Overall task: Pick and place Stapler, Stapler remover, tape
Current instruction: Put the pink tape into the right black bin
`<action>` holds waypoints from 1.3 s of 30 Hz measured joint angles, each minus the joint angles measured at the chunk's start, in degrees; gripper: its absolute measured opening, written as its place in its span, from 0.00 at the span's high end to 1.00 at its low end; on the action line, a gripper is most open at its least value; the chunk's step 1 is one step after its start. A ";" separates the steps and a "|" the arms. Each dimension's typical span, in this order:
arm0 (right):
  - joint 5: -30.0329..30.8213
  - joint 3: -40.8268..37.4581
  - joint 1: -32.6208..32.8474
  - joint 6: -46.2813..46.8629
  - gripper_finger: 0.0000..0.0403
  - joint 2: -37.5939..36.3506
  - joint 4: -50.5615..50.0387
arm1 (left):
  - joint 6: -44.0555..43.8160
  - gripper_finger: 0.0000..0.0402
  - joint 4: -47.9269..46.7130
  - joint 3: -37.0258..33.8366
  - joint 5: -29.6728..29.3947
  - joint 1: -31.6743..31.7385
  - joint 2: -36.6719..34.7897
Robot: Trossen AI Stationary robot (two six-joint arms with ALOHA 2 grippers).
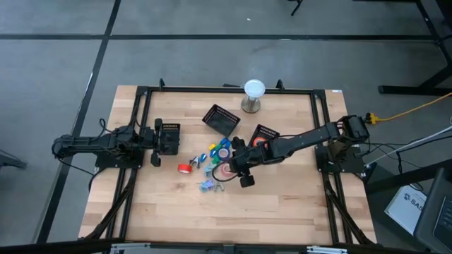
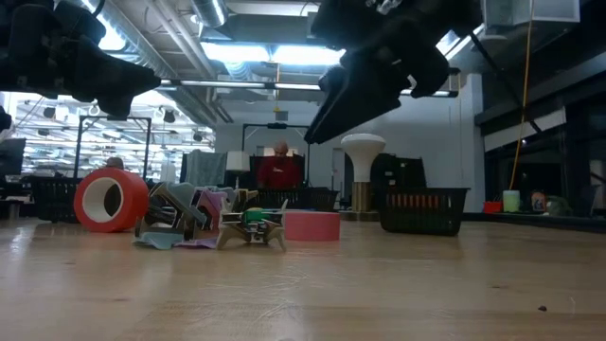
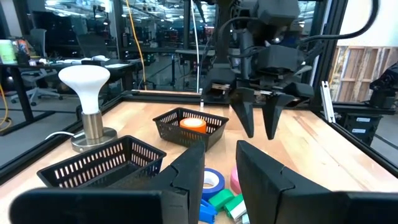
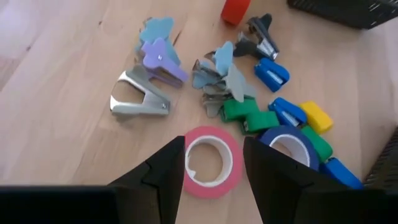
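A pile of small things lies mid-table. In it are a pink tape roll (image 4: 210,188), a blue tape roll (image 4: 292,144) and a red tape roll (image 1: 183,168). Small blue (image 4: 272,73), yellow (image 4: 317,117) and green (image 4: 245,116) staplers lie there too, with a silver and purple stapler remover (image 4: 140,93) and several others. My right gripper (image 4: 214,144) is open and slants down over the pink roll, well above the table; the roll lies flat beneath it. My left gripper (image 3: 221,171) waits at the table's left, level and open, with nothing between its fingers.
Two black mesh baskets stand beyond the pile. One (image 1: 221,118) is at the back. The other (image 1: 265,134) is beside my right arm and holds an orange roll (image 3: 193,125). A white-topped lamp (image 1: 253,95) stands at the far edge. Bare wood lies toward the near edge.
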 joint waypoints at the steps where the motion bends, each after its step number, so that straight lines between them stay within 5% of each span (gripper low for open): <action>1: 1.21 0.04 0.38 0.08 0.58 0.28 0.99 | 0.04 0.78 0.00 0.00 0.00 0.02 0.00; 24: 3.48 0.04 1.96 12.47 0.59 11.10 7.13 | 0.01 0.78 0.02 0.00 0.00 0.02 0.01; 39: 4.04 0.09 2.02 18.08 0.81 11.01 1.77 | -0.01 0.78 0.02 0.00 0.00 0.01 0.00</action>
